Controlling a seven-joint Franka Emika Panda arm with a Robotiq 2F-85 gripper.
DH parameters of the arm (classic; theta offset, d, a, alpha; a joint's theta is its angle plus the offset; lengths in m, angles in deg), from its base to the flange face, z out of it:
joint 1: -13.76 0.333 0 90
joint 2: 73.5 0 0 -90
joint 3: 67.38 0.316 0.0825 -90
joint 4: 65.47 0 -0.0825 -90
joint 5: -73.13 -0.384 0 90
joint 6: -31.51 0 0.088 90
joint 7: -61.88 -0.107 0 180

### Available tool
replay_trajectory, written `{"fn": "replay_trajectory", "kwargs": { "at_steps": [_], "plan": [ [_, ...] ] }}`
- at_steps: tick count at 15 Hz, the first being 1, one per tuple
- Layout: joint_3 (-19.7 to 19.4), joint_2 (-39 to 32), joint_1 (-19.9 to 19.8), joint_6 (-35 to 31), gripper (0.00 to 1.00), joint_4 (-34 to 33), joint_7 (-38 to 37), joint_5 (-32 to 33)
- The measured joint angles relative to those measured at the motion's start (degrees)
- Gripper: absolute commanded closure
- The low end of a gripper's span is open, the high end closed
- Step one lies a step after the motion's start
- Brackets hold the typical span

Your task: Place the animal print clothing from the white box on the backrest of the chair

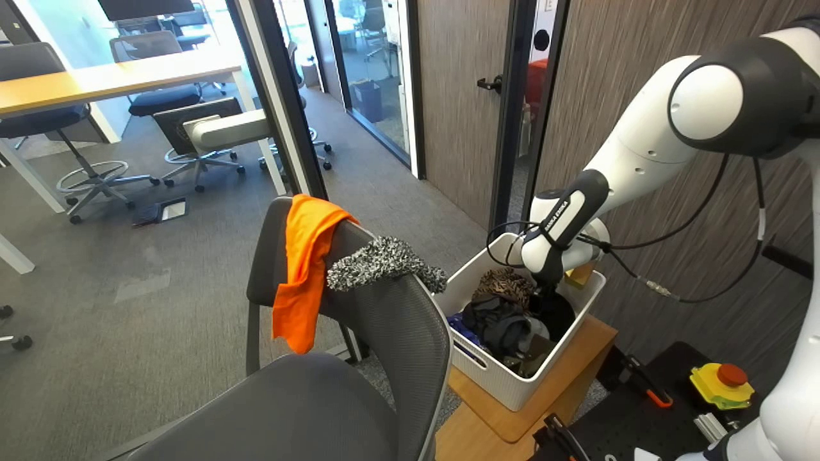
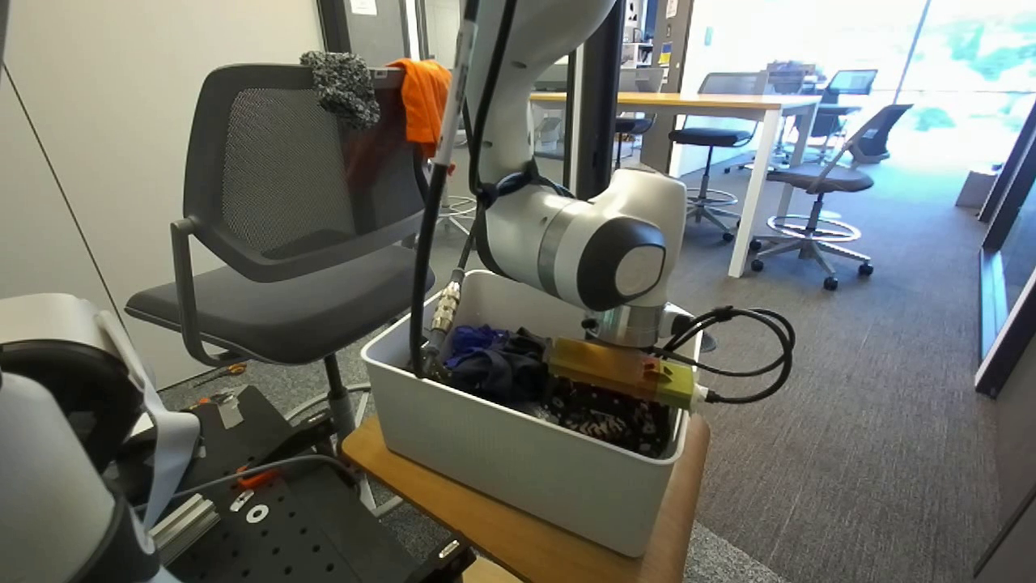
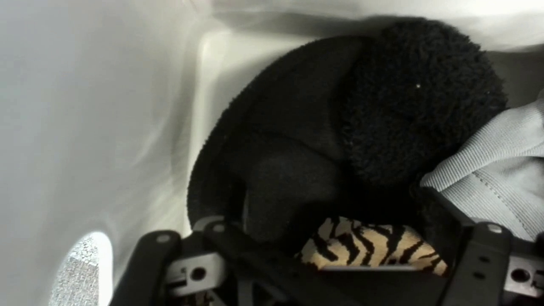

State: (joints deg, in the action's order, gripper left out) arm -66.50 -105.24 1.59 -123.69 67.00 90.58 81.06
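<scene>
The animal print clothing (image 1: 504, 283), tan with black stripes, lies in the white box (image 1: 459, 356) among dark clothes. It also shows in an exterior view (image 2: 597, 424) and between the fingers in the wrist view (image 3: 374, 244). My gripper (image 3: 335, 204) is open, pointing down inside the box, with its fingers wide apart around part of the striped cloth and black fuzzy cloth. Whether the fingers touch cloth is too dark to tell. The chair's backrest (image 1: 410, 326) is beside the box and also shows in an exterior view (image 2: 283, 162).
Orange cloth (image 1: 307, 269) and grey speckled fuzzy cloth (image 1: 378, 264) hang over the backrest. Black fuzzy cloth (image 3: 416, 102) and light grey cloth (image 3: 501, 165) lie in the box near the fingers. The box stands on a wooden stand (image 2: 518, 518). Its walls surround my gripper.
</scene>
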Motion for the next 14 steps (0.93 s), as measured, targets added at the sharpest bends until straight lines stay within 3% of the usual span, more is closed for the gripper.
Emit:
{"fn": "replay_trajectory", "kwargs": {
  "at_steps": [1,2,4,11,14],
  "plan": [
    [0.17,-0.09,-0.21,0.00,0.06,-0.07,0.04,0.00],
    [0.37,-0.19,-0.45,0.00,0.27,-0.14,0.10,0.00],
    [0.79,-0.43,-0.92,0.00,0.31,-0.32,0.33,0.00],
    [2.10,-0.61,-1.97,0.21,0.84,-0.57,0.78,-0.04],
    [3.08,-0.61,-2.62,0.70,0.94,-0.60,1.05,-0.80]
  ]
}}
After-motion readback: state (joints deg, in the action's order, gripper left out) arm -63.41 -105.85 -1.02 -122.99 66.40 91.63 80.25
